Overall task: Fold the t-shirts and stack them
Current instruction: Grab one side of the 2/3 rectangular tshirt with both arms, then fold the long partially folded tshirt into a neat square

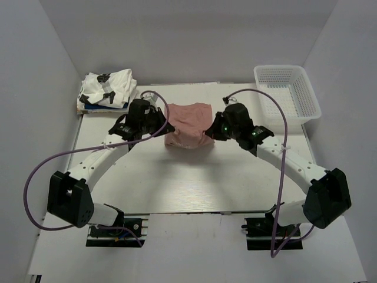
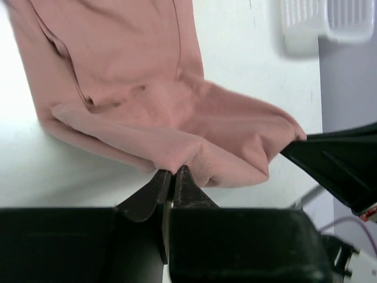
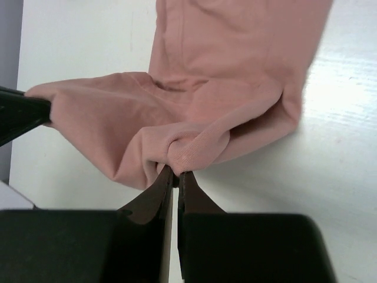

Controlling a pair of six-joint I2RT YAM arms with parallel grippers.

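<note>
The dusty-pink t-shirt (image 1: 188, 125) lies partly folded in the middle of the table, its near edge lifted between the two grippers. My left gripper (image 1: 165, 127) is shut on the shirt's near left corner, seen pinched in the left wrist view (image 2: 173, 170). My right gripper (image 1: 210, 131) is shut on the near right corner, seen bunched in the right wrist view (image 3: 175, 171). The pink cloth (image 2: 147, 100) (image 3: 224, 76) stretches away from both jaws. The white t-shirt with black print (image 1: 107, 86) lies folded on the blue one (image 1: 94, 107) at the back left.
A white plastic mesh basket (image 1: 287, 91) stands at the back right and shows blurred in the left wrist view (image 2: 321, 20). White walls close in the table on three sides. The right arm's black link (image 2: 341, 159) shows in the left wrist view.
</note>
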